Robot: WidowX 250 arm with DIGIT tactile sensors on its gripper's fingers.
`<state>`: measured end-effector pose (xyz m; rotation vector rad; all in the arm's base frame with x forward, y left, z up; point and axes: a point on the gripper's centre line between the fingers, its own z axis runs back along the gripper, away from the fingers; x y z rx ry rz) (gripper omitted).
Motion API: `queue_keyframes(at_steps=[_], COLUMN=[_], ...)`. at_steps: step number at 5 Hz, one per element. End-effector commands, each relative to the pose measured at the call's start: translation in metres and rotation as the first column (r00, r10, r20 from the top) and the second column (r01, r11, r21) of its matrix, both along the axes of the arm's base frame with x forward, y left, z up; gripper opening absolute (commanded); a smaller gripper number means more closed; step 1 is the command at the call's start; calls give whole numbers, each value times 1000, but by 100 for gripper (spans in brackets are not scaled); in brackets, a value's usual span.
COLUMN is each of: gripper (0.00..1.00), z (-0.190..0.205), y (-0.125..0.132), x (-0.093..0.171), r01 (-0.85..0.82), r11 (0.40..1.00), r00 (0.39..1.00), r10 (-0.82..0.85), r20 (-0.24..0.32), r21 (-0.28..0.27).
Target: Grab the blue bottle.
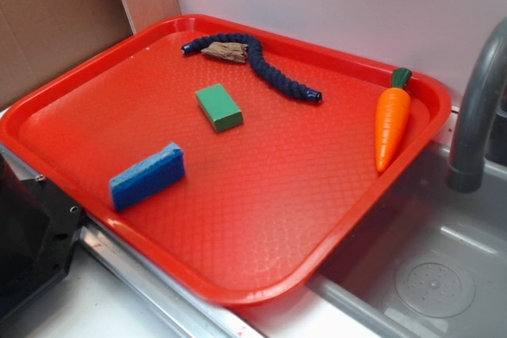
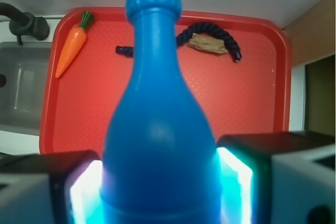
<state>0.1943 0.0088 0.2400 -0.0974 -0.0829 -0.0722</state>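
Note:
In the wrist view the blue bottle [image 2: 157, 129] fills the middle of the frame, neck and cap pointing away from the camera. My gripper [image 2: 160, 192] is shut on its body, with a lit finger pad [image 2: 84, 195] pressed on each side. The bottle is held high above the red tray [image 2: 262, 103]. In the exterior view neither the bottle nor the gripper shows; only the red tray [image 1: 238, 219] with its other objects is there.
On the tray lie a toy carrot [image 1: 392, 124], a navy braided rope [image 1: 269, 65] with a brown wood piece [image 1: 226, 52], a green block [image 1: 219, 107] and a blue sponge [image 1: 147, 176]. A sink [image 1: 428, 275] with a grey faucet [image 1: 475, 108] is at the right.

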Motion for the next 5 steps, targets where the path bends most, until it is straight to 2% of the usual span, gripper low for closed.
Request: queue_keyframes(at_steps=[1,5], gripper=[0,0], z=[4,-8], y=[2,6], x=[4,9], r01=[-28,-69], r11=[999,996], r00=[1000,997], r10=[28,71], r20=[5,-36], r21=[43,54])
